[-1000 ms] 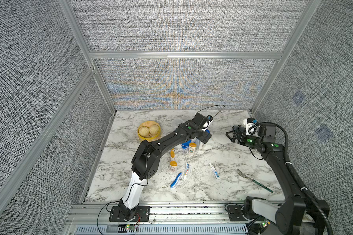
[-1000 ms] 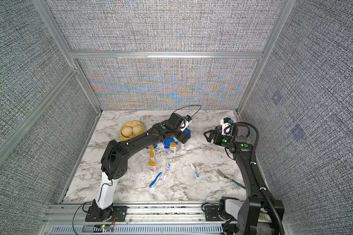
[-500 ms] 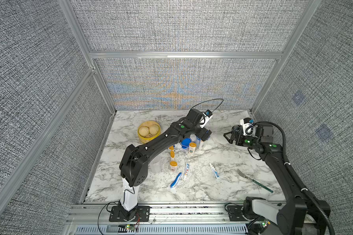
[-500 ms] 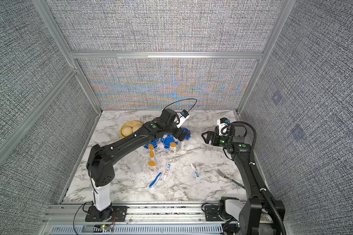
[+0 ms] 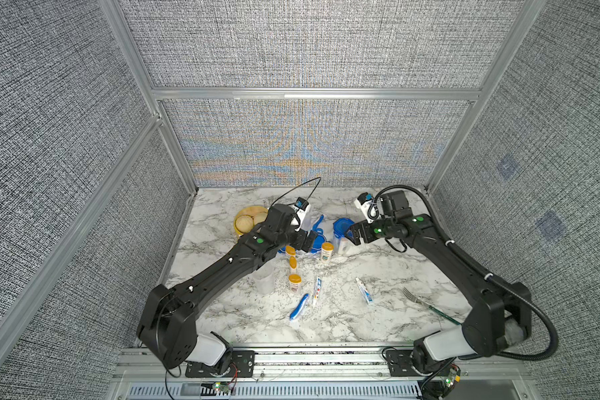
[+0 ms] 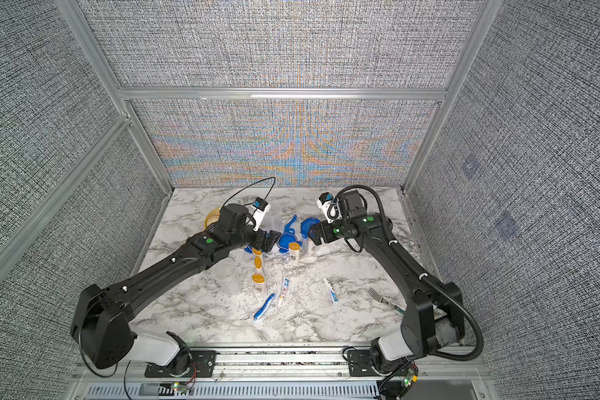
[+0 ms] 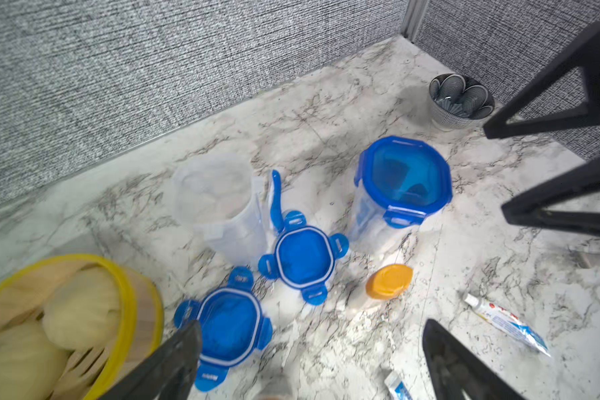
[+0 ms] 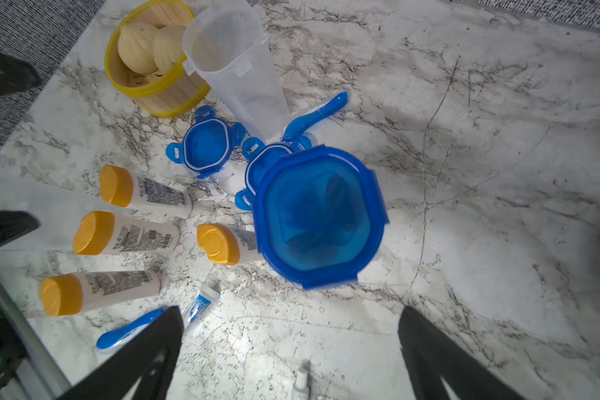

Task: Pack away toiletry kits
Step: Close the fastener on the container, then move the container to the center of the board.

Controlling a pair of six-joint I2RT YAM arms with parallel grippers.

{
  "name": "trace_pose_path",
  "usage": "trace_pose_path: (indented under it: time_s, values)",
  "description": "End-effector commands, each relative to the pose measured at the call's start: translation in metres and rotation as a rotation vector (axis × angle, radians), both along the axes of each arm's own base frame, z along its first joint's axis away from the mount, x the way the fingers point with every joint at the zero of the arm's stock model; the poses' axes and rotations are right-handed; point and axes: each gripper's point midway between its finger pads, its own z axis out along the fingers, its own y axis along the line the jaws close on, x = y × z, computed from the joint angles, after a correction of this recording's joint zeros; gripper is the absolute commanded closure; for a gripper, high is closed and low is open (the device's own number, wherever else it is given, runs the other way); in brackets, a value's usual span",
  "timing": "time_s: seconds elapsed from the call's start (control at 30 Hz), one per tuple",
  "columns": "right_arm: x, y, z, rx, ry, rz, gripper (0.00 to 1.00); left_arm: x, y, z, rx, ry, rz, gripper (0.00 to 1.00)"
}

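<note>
A clear jar with a blue clip lid on it (image 5: pixel 342 235) (image 7: pixel 402 176) (image 8: pixel 317 214) stands mid-table. My right gripper (image 5: pixel 354 235) (image 8: pixel 288 325) hangs open and empty just right of it. My left gripper (image 5: pixel 309 240) (image 7: pixel 310 339) is open and empty above two loose blue lids (image 7: pixel 303 256) (image 8: pixel 207 142). Orange-capped bottles (image 5: pixel 327 251) (image 8: pixel 125 235) stand nearby. Two toothpaste tubes (image 5: pixel 317 291) (image 5: pixel 364 291) and a folding toothbrush (image 5: pixel 299 307) lie nearer the front. A lidless jar (image 7: pixel 219 201) stands behind the lids with another toothbrush (image 8: pixel 316 116) beside it.
A yellow steamer with buns (image 5: pixel 248 221) (image 8: pixel 146 59) sits at the back left. Another lidless jar (image 5: pixel 264 280) stands under my left forearm. A dark patterned bowl (image 7: pixel 459 97) is near the back right corner. A fork (image 5: pixel 430 304) lies at the front right.
My left gripper has drawn back to the left, off the lidded jar and over the loose lids. My right gripper has moved left, close to the lidded jar.
</note>
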Motion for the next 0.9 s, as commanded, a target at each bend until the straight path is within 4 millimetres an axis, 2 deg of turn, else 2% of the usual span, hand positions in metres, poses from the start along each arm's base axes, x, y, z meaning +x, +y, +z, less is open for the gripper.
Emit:
trace_pose_path:
  time_s: [0.0, 0.27, 0.57, 0.7, 0.87]
  values:
    - [0.004, -0.002, -0.011, -0.121, 0.017, 0.042, 0.01, 0.000, 0.006, 0.011, -0.063, -0.052, 0.024, 0.02]
    - [0.022, 0.009, -0.024, -0.176, 0.055, 0.095, 0.01, -0.005, 0.017, -0.002, -0.074, -0.045, 0.029, 0.02]
    - [0.033, 0.018, -0.044, -0.185, 0.099, 0.131, 0.02, -0.009, 0.011, 0.000, -0.115, -0.062, -0.024, 0.02]
    - [0.038, 0.020, -0.049, -0.189, 0.108, 0.131, 0.07, -0.007, 0.012, -0.003, -0.108, -0.057, -0.021, 0.02]
    - [0.044, 0.011, -0.053, -0.229, 0.111, 0.076, 0.14, -0.005, 0.011, -0.003, -0.102, -0.057, -0.019, 0.02]
